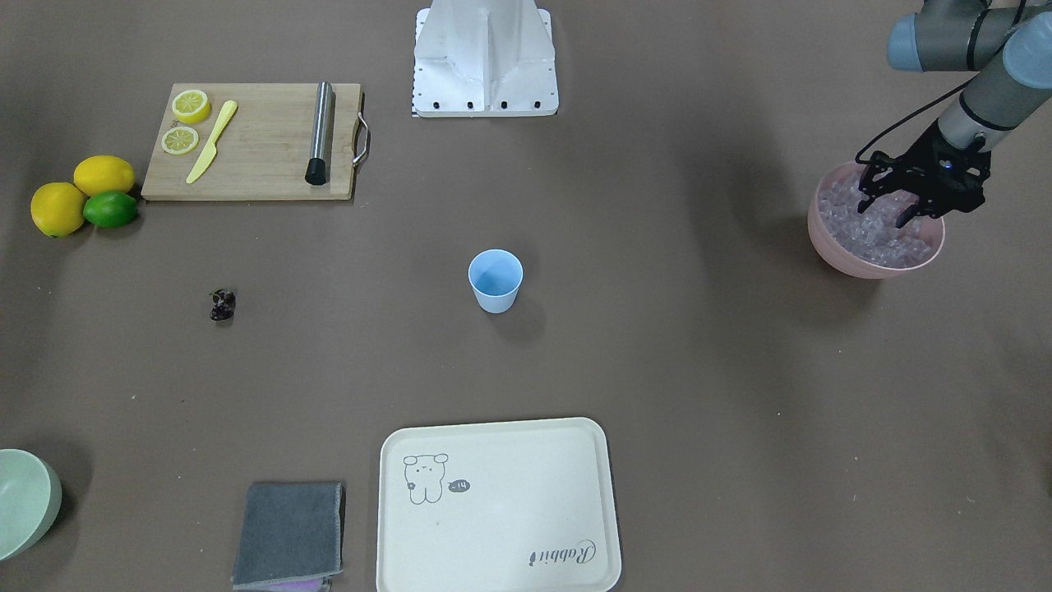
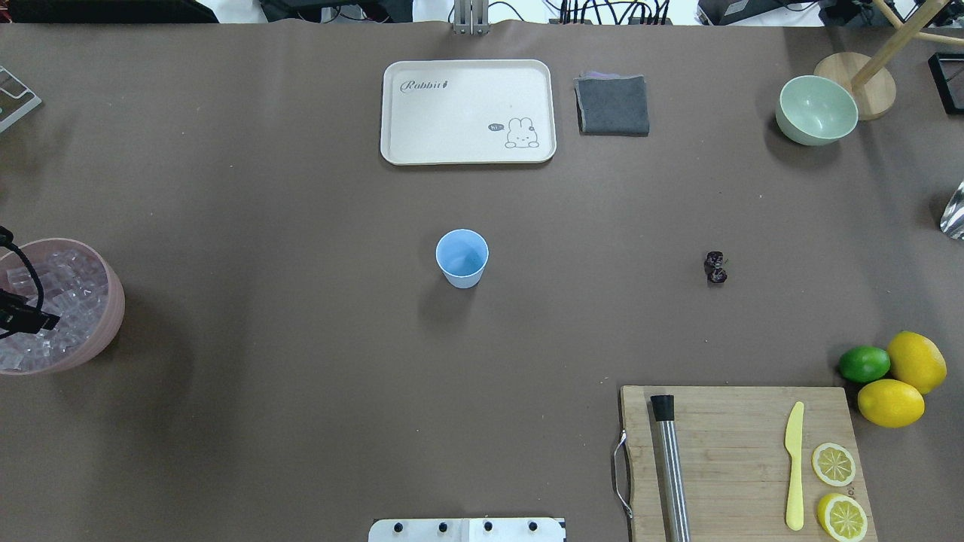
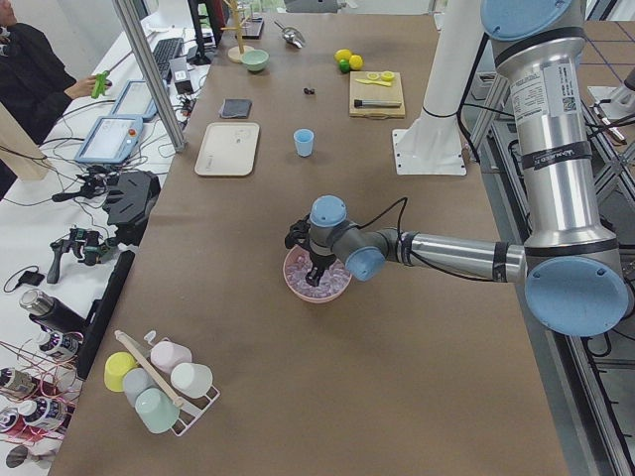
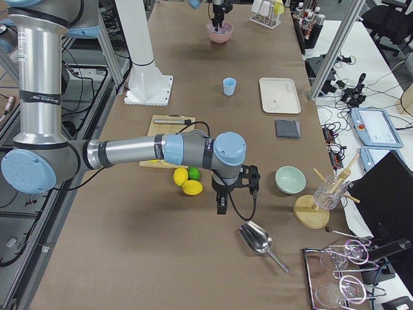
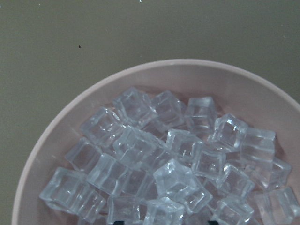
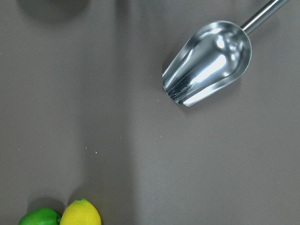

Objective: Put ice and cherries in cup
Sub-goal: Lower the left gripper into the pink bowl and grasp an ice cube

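Observation:
The pale blue cup (image 1: pixel 496 284) (image 2: pixel 462 260) stands upright mid-table with nothing in it. The dark cherries (image 1: pixel 222 304) (image 2: pixel 715 267) lie on the table towards my right side, apart from the cup. The ice (image 1: pixel 883 234) (image 5: pixel 164 164) fills a pink bowl (image 1: pixel 871 265) (image 2: pixel 113 301) at my far left. My left gripper (image 1: pixel 885 212) is open, its fingertips down among the top cubes and holding nothing. My right gripper (image 4: pixel 221 201) hangs over bare table near the lemons; it is open.
A metal scoop (image 6: pixel 211 61) lies below the right wrist. Two lemons and a lime (image 2: pixel 864 363) sit beside a cutting board (image 2: pixel 723 452) with a knife, lemon slices and a steel rod. A cream tray (image 2: pixel 467 113), grey cloth (image 2: pixel 612 105) and mint bowl (image 2: pixel 817 111) line the far edge.

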Available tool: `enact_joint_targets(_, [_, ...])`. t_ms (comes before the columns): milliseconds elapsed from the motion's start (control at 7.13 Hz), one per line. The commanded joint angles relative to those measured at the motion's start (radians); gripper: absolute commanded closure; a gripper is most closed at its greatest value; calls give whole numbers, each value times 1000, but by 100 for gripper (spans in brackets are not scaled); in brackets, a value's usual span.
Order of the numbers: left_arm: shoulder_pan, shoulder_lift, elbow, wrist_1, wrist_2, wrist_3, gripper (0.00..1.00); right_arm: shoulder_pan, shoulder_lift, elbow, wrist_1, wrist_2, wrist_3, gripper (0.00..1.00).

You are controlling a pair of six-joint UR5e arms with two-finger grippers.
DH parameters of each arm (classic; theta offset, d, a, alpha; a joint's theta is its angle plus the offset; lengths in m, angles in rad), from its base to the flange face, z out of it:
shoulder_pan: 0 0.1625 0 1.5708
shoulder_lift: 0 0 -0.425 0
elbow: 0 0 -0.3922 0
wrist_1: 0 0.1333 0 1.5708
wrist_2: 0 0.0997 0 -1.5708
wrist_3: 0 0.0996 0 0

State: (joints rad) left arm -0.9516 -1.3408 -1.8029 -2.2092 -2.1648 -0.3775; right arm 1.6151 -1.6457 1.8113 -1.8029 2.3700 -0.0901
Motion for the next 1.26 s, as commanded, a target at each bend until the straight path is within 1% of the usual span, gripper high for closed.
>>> enact_joint_targets(0, [1,3,5,0,-3,0,34,2,0,2,-1,0,0,0])
enact_joint_targets(280, [13,11,4,-1,-1,0,50,6,0,3,0,0,0,0])
enact_joint_targets(421, [19,11,4,-1,-1,0,56,8,-2,3,-1,0,0,0])
enact_joint_targets(561, [19,11,2,-1,-1,0,66,9,-3,3,0,0,0,0])
enact_joint_targets(701, [20,14,-1,-3,-1,0,88,12,-5,3,0,0,0,0])
enact_joint_targets(841, [20,20,-4,-12,-1,0,100,16,-5,5,0,0,0,0])
enact_joint_targets(1121, [20,20,-4,-17,-1,0,100,20,-5,5,-1,0,0,0])
